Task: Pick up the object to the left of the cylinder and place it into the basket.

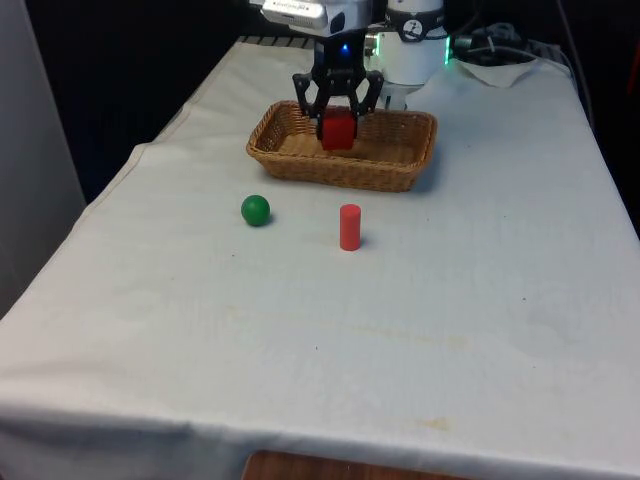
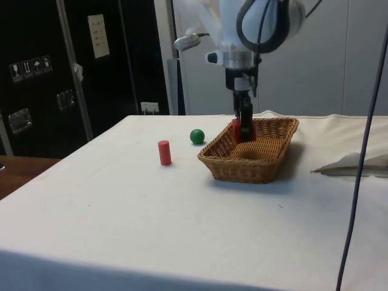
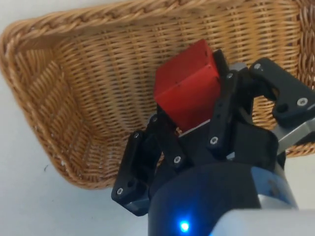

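Note:
My gripper hangs over the wicker basket, shut on a red cube that sits tilted between the fingers. The side view shows the gripper and the cube just inside the basket's rim, near its end by the ball. From the wrist, the cube is above the basket's woven floor, held by the gripper. A green ball lies on the cloth at the front view's left of an upright red cylinder.
Ball and cylinder stand a short way in front of the basket. A crumpled white cloth lies beside the robot base. The table edge runs close along the front view's left.

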